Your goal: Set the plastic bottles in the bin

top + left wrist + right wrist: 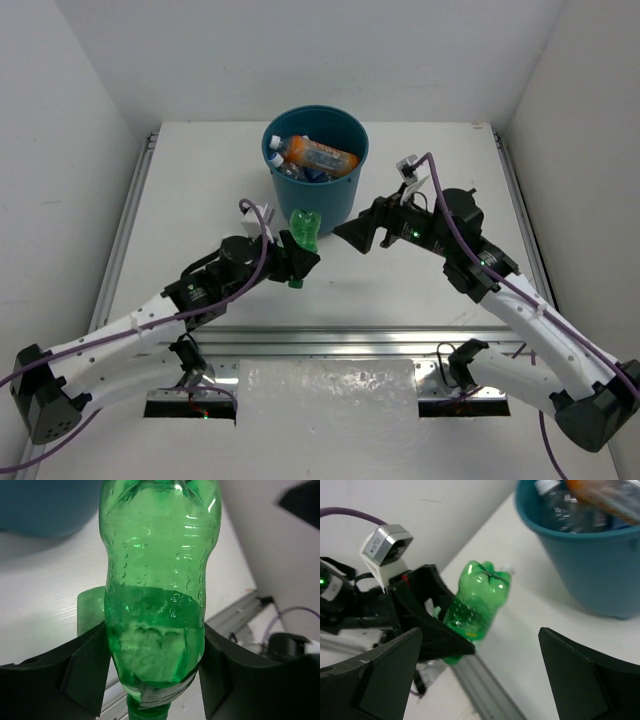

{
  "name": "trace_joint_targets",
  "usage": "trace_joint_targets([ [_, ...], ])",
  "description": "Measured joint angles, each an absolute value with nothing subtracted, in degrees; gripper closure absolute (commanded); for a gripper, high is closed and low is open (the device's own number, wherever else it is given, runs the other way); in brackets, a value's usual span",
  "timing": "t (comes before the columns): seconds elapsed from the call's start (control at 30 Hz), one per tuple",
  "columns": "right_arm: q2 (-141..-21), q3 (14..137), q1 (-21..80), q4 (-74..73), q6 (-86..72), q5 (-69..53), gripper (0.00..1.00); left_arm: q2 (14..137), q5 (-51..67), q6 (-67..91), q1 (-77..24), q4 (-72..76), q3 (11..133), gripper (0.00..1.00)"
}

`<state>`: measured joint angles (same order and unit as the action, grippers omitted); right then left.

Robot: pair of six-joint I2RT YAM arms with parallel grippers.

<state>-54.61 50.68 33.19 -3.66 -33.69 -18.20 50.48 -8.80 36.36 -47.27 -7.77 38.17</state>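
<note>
A green, translucent, ribbed plastic bottle (303, 232) (155, 605) (475, 602) is held by the left jaws, which are closed narrowly on its lower body near the neck. One black finger (75, 675) is pressed against each side of it. The bottle is tilted, with its lobed base pointed up and away toward the bin and its green neck end turned back toward the left arm. It is seen just in front of the near wall of the round, dark teal plastic bin (340, 195) (590, 580). In the right wrist view a strip of the white bench (200, 200) is seen between the two, so they are apart. The bottle is lifted clear of the bench.

The right jaws are spread wide and nothing is held between them. They are pointed leftward at the green bottle, from near the bin's right side.

Inside the bin, an orange bottle with a white cap (320, 155) is laid across the top of clear bottles with blue labels (300, 172).
</note>
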Motion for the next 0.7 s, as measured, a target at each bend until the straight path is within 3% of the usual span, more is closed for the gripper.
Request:
trace_joint_targets([
  [0.43, -62.6, 49.9, 37.5, 7.7, -42.5, -28.8, 0.05, 48.9, 12.8, 32.2, -47.4, 10.5, 35.9, 0.98],
  [0.5, -63.2, 49.9, 38.6, 7.9, -42.9, -29.7, 0.19, 48.9, 13.9, 31.9, -47.4, 11.7, 35.9, 0.92],
  [0.53, -63.5, 49.9, 39.0, 8.1, -43.1, -30.2, 0.5, 48.9, 14.4, 31.8, -47.4, 12.3, 35.9, 0.89],
  [0.6, -63.7, 50.1, 39.6, 8.8, -43.8, -31.1, 0.87, 49.3, 14.8, 31.1, -47.3, 13.1, 35.9, 0.77],
  [0.63, -63.6, 50.1, 39.6, 8.8, -43.8, -31.2, 0.97, 49.6, 15.0, 30.9, -47.3, 13.2, 36.2, 0.74],
  [0.7, -63.5, 50.1, 39.4, 9.1, -43.9, -31.2, 1.0, 50.4, 14.7, 30.4, -47.3, 13.1, 37.0, 0.63],
])
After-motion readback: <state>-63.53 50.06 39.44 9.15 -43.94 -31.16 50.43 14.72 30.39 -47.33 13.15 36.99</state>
